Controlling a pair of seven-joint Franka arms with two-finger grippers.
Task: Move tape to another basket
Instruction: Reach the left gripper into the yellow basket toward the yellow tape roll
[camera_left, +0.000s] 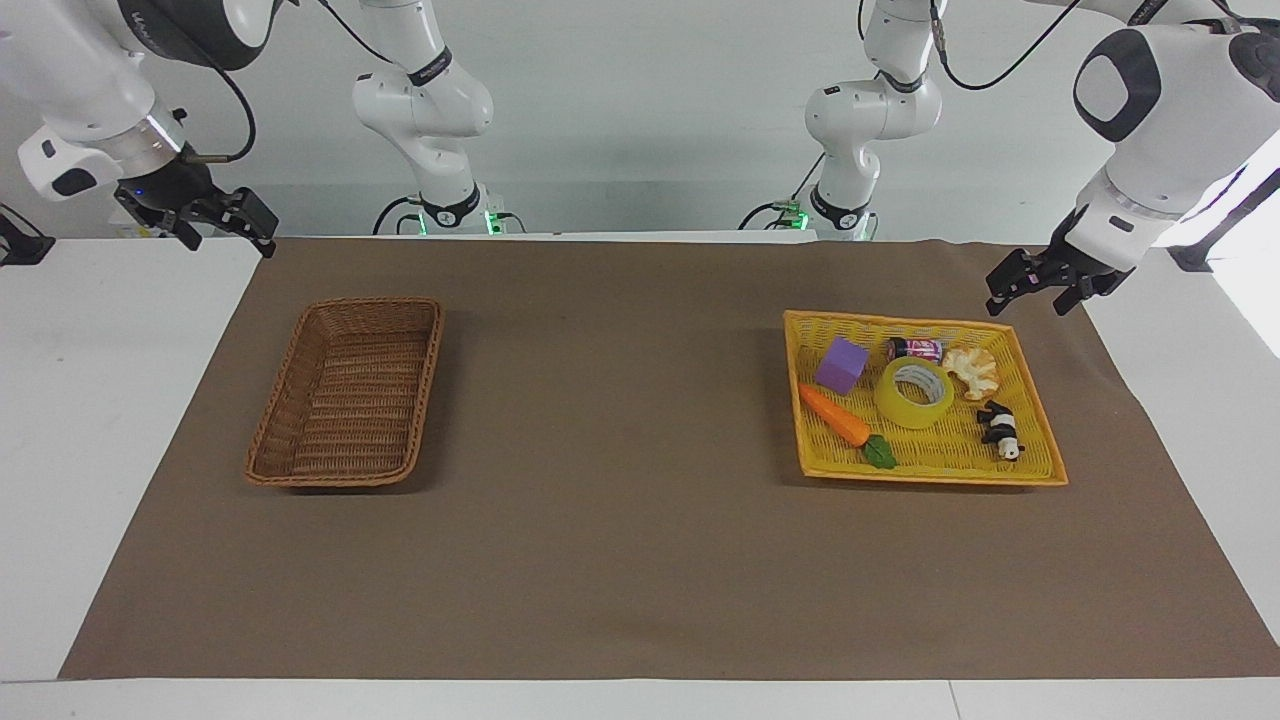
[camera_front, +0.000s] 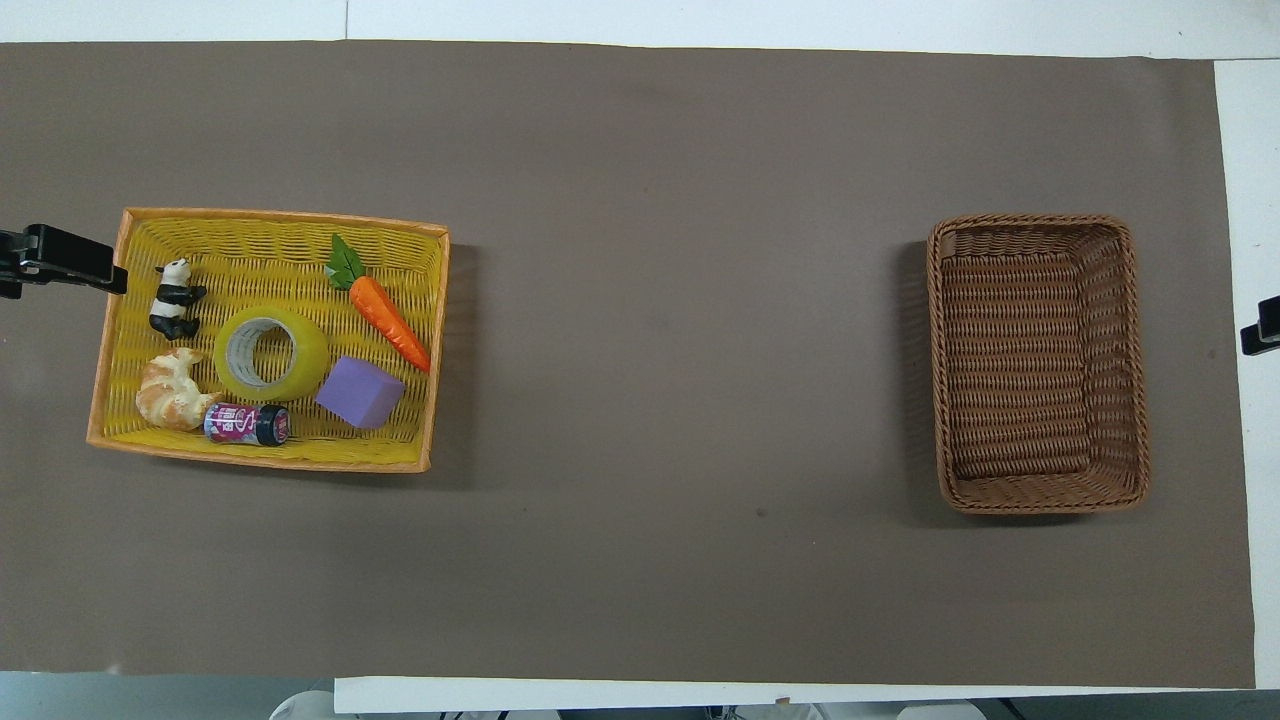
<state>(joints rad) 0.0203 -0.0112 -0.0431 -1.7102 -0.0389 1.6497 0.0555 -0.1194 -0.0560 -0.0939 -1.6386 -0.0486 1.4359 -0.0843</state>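
Note:
The tape (camera_left: 914, 393) (camera_front: 270, 353), a yellow translucent roll with a white core, lies flat in the middle of the yellow tray basket (camera_left: 900, 322) (camera_front: 280, 216) among other items. The brown wicker basket (camera_left: 350, 400) (camera_front: 1035, 360) stands with nothing in it toward the right arm's end of the table. My left gripper (camera_left: 1035, 288) hangs open over the mat beside the yellow basket's corner, touching nothing. My right gripper (camera_left: 225, 228) hangs open over the mat's corner, apart from the brown basket.
The yellow basket also holds a purple block (camera_left: 841, 364), a toy carrot (camera_left: 835, 415), a small can (camera_left: 915, 349), a croissant (camera_left: 972, 370) and a panda figure (camera_left: 1000, 430). A brown mat (camera_left: 620, 420) covers the table between the baskets.

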